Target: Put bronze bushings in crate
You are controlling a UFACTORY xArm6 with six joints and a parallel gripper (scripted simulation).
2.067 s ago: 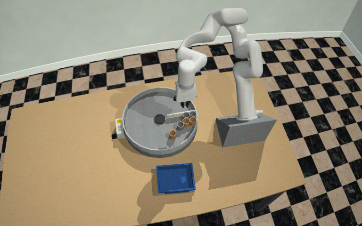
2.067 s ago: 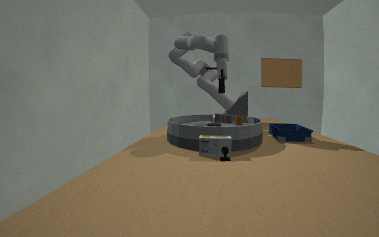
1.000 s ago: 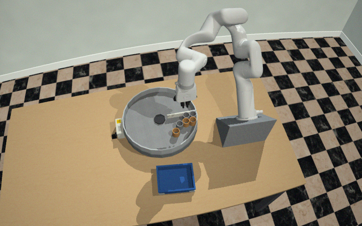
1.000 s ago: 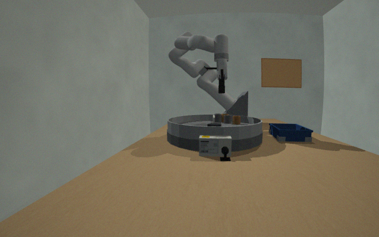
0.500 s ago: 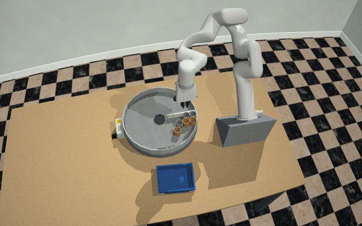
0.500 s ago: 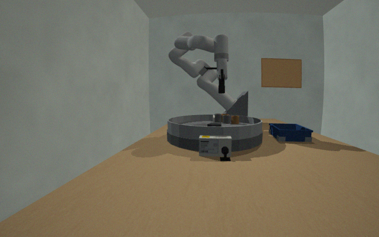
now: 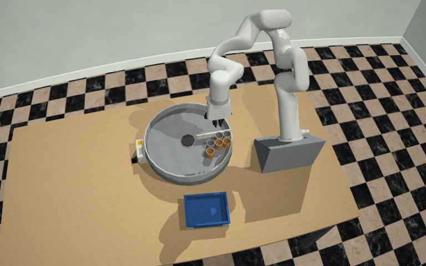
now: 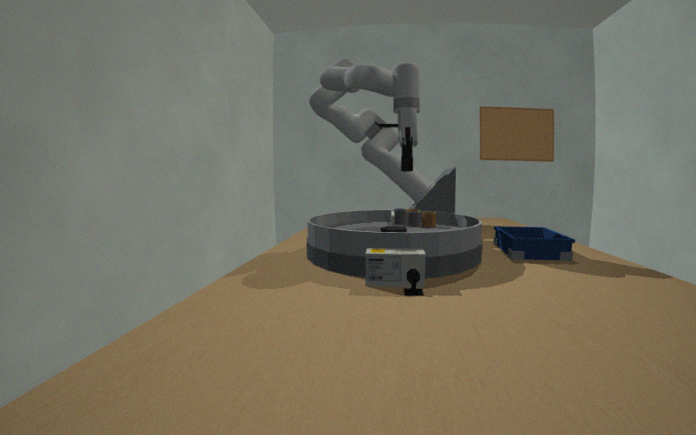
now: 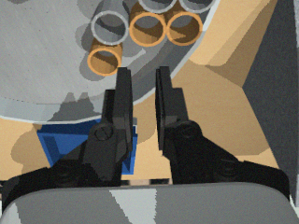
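Apart but narrowly spaced, the black two-fingered claw (image 7: 218, 123) (image 8: 407, 169) (image 9: 143, 85) holds nothing as we hover it above the round grey turning table (image 7: 188, 180) (image 8: 393, 241) (image 9: 28, 113).
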